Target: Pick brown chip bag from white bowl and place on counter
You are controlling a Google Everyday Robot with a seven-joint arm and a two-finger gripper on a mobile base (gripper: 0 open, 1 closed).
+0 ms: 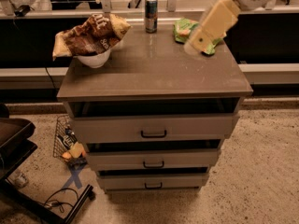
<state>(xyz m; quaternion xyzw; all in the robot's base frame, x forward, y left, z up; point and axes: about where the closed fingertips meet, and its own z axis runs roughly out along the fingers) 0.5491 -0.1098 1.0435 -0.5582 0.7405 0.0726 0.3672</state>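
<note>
The brown chip bag lies crinkled across the white bowl at the back left of the counter. The bag is wider than the bowl and overhangs it on both sides. My gripper hangs blurred over the counter's back right, in front of the green chip bag. It is well to the right of the bowl and holds nothing that I can see.
A dark drink can stands at the back middle of the counter. Three drawers with black handles sit below. A wire basket lies on the floor at the left, beside a dark chair base.
</note>
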